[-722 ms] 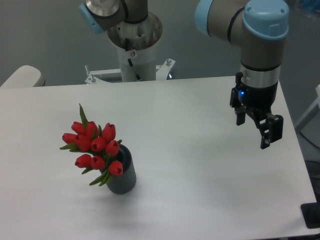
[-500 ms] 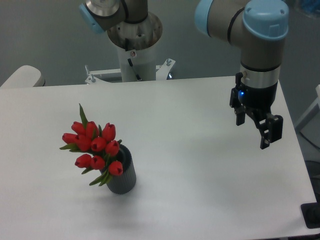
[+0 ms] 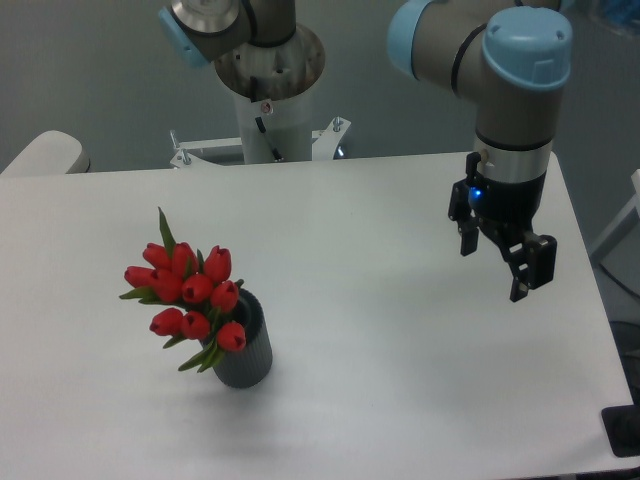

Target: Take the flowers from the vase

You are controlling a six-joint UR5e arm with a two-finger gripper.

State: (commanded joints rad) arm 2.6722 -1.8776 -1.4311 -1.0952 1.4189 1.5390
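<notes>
At table's left, flowers (image 3: 188, 291) sit in vase (image 3: 243, 347), untouched. Gripper (image 3: 493, 262) well apart (far right), jaws spread, holding nothing. Approach, grasp, lift all outstanding.

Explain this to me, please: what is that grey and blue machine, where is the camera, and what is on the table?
The machine is a robot arm with grey tubes and pale blue joint caps. Its base stands behind the white table. At its tip hangs the gripper, a black claw with two fingers. They are spread open and hold nothing, hanging above the table's right side. One fixed camera looks down from the front, so there is a single view. On the left stands a dark grey ribbed vase holding the flowers, a bunch of red tulip buds leaning left. The arm is far from them, with nothing picked up yet.
</notes>
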